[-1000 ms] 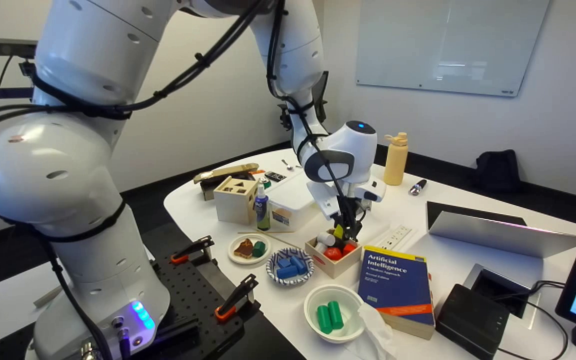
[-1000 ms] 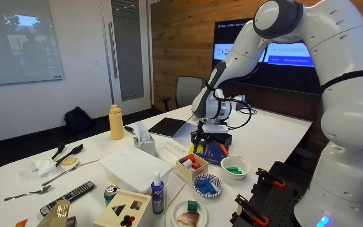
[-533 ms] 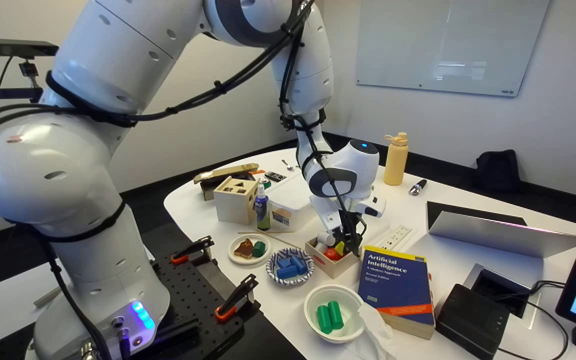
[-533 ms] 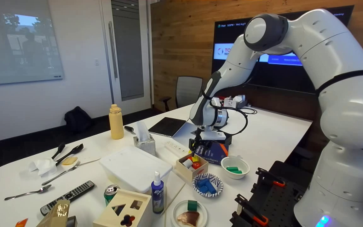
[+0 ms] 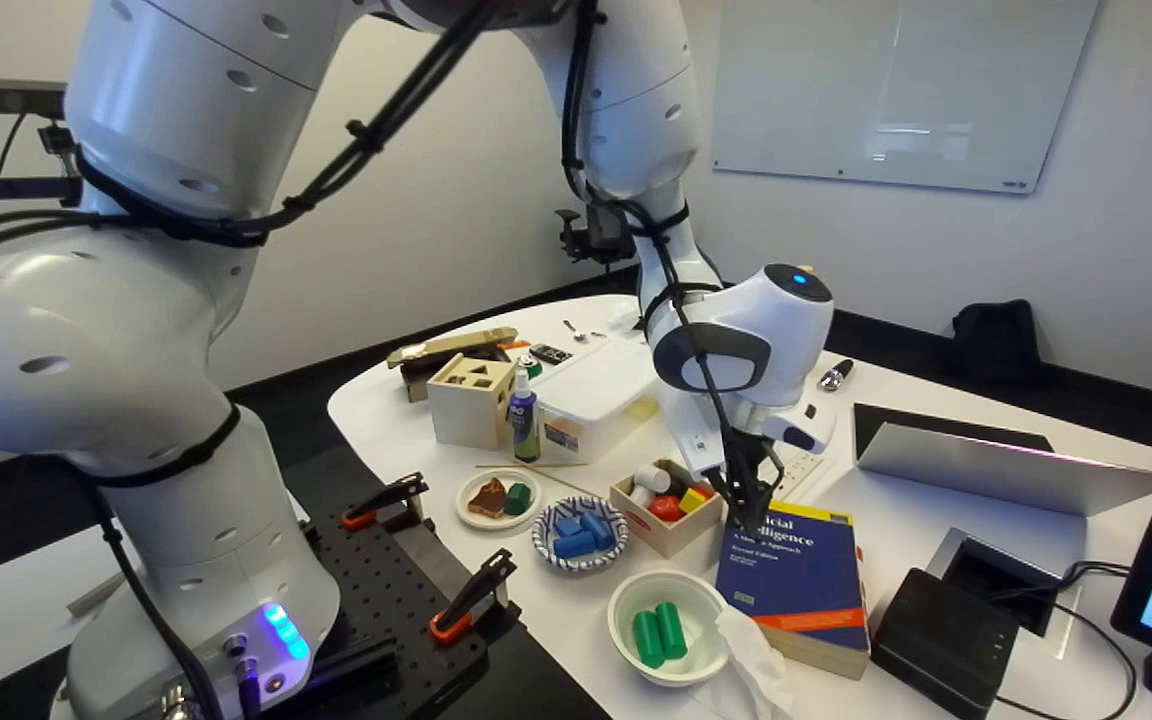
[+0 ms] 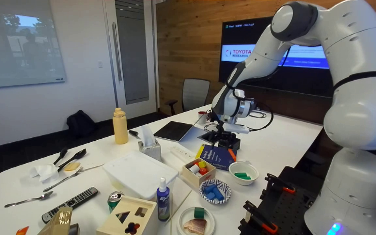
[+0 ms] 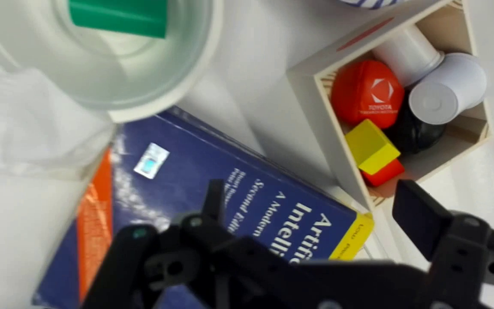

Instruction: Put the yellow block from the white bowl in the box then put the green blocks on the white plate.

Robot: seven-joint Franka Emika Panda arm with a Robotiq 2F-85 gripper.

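Wrist view, from the left: a crumpled white sheet [image 7: 28,124] lies at the rim of the white bowl [image 7: 187,64], in which a green block [image 7: 118,17] shows, cut off by the upper edge. The blue book [image 7: 174,167] comes next, and over it stands the hand [image 7: 309,193], its fingers [image 7: 418,219] spread wide. Farther right is the box [image 7: 327,137], of pale wood. The yellow block [image 7: 371,146] sits inside it, tilted, at the wall on the left, overlapping a small red block [image 7: 384,174] and close by a round red piece [image 7: 367,92]; a black piece [image 7: 414,135] and white cylinders [image 7: 465,79] lie to the right.

In an exterior view, again from the left: a wooden cube [image 5: 461,420] with shaped holes, then the white plate [image 5: 499,521], carrying a brown piece [image 5: 487,497] and a dark green piece [image 5: 518,498]. A spray bottle [image 5: 524,425] stands behind the plate. Next comes a patterned bowl [image 5: 576,563] with blue blocks [image 5: 574,544] in it; farther back is a lidded container [image 5: 586,385]. Then come the box with the yellow block and, nearer the camera, the white bowl with two green blocks [image 5: 671,630] lying side by side. The hand hangs over the end of the book, near the box, and a laptop [image 5: 986,480] rests on the tabletop [image 5: 386,410].
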